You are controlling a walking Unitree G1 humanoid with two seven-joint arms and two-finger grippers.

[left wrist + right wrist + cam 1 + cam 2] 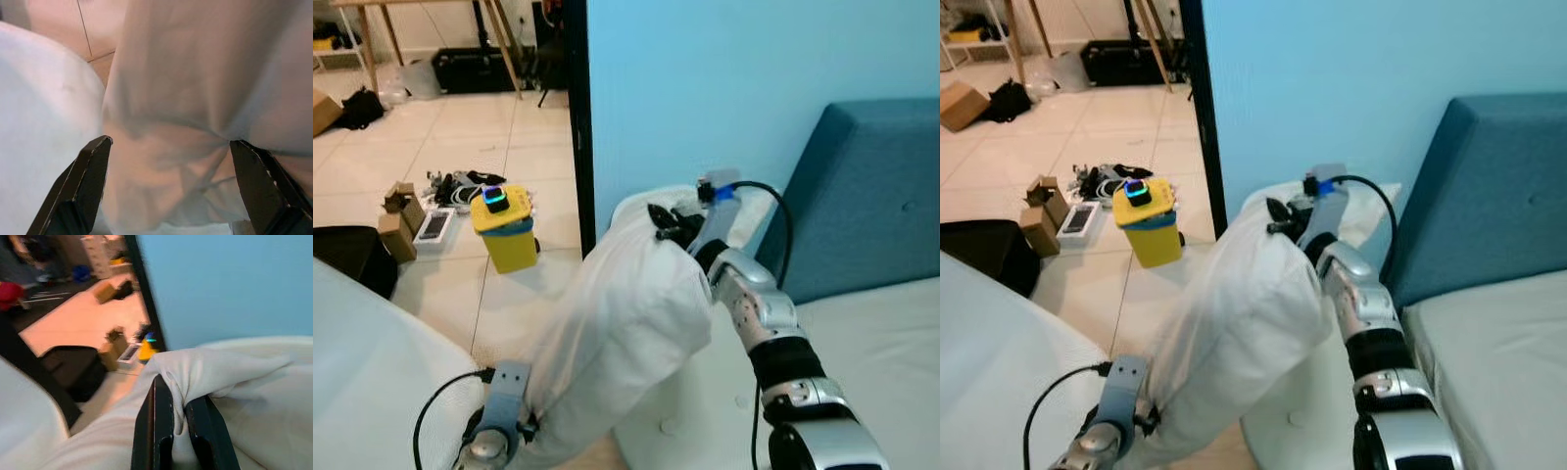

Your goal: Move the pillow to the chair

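White pillow point(626, 323) held up between both arms, above a white chair beside a white bed, tilted with its upper end toward the blue wall point(705, 88). Right gripper point(178, 396): jaws clenched on a fold of fabric at the pillow's top corner. Left gripper point(168, 147): jaws spread wide at the pillow's lower end, cloth bulging between them. Yellow bin point(505, 229) on the tiled floor beyond.

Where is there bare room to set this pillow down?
Free: the white mattress beside the blue headboard, right of the right pincer pinching the pillow. Crowded: floor by the yellow bin, boxes and cables.
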